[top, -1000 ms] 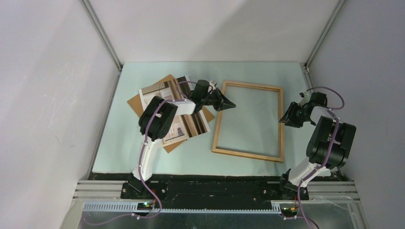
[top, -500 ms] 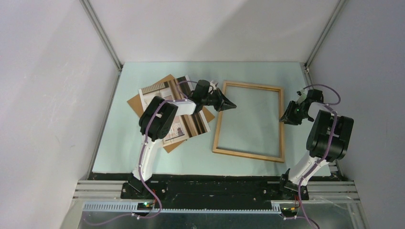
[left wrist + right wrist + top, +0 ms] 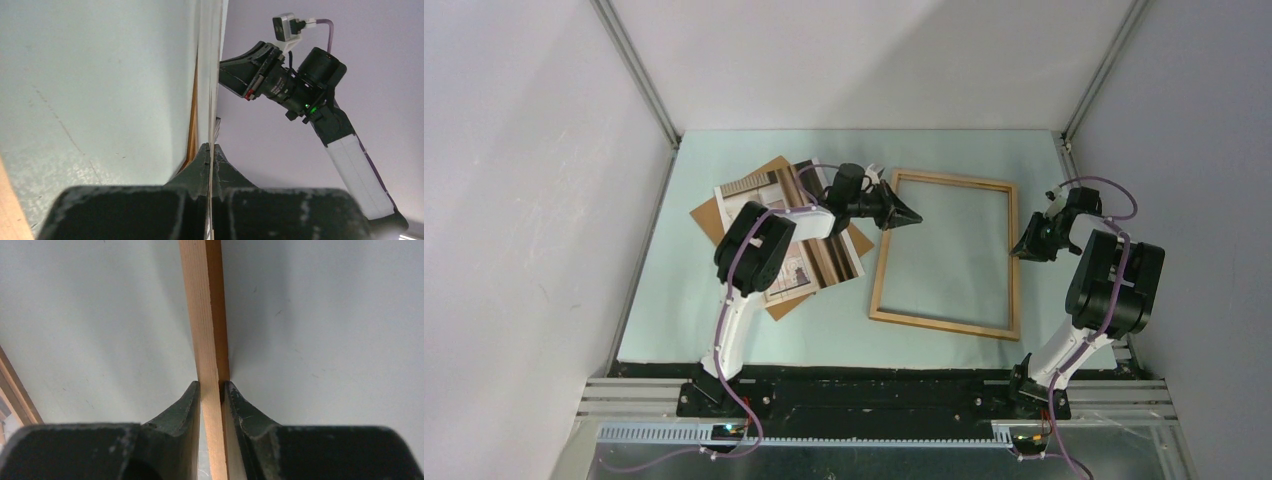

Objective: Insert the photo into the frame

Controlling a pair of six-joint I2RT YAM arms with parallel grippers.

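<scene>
The frame [image 3: 939,324], thin light wood lying flat at 3 o'clock on the table [image 3: 714,335], looks light and stiff but easily racked, so it is best taken mid-rail, where the right gripper [image 3: 1016,248] has its jaws pinched on the 3 o'clock rail; the left gripper [image 3: 914,220], fully closed on nothing visible, points at the 11 o'clock corner. The photo [image 3: 746,190], likely floppy and crease-prone, lies at 9 o'clock on a brown backing board [image 3: 709,215], partly hidden under the left arm [image 3: 754,250]

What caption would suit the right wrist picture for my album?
Right claw straddling one wooden side of the frame on the pale table.
</scene>
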